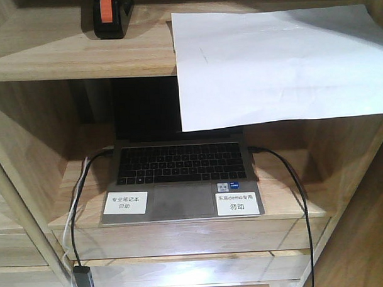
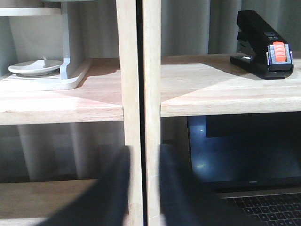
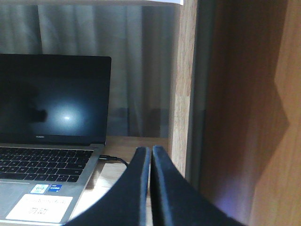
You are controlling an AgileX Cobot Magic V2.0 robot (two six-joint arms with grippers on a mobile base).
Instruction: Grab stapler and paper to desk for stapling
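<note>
My left gripper (image 2: 143, 155) is released, its 2 fingers apart in front of a shelf upright (image 2: 151, 94). My right gripper (image 3: 151, 155) is clenched on nothing. The stapler (image 1: 110, 17) stands on the upper shelf (image 1: 62, 53). The paper (image 1: 277, 65) lies beside it, overhanging the laptop (image 1: 180, 175).

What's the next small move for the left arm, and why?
Probably lift the left gripper and shift it toward the stapler: in the wrist view the stapler sits untouched on the upper shelf, above and right of the open gripper, with an upright post straight ahead.
</note>
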